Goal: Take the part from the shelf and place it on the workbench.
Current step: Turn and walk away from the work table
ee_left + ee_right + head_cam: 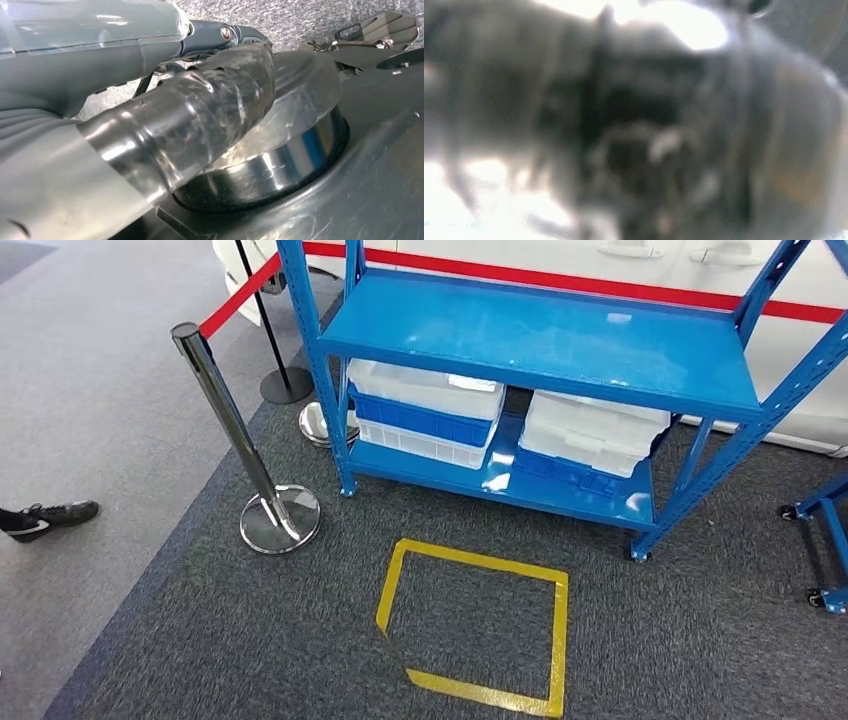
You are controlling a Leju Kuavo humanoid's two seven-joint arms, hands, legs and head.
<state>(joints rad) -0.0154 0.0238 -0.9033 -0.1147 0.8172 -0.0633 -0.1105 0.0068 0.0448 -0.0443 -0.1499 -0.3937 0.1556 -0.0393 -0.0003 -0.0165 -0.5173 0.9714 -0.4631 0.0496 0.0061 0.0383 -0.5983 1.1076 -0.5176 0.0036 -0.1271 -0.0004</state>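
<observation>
Under the shelf point(540, 335), bins point(425, 410); right wrist blurred.

Head view high, above shelf point(540, 340)

chrome stanchion point(235, 435) + red belt point(238, 297) | yellow tape square point(475, 625) on carpet | shoe point(48, 517) far left
</observation>
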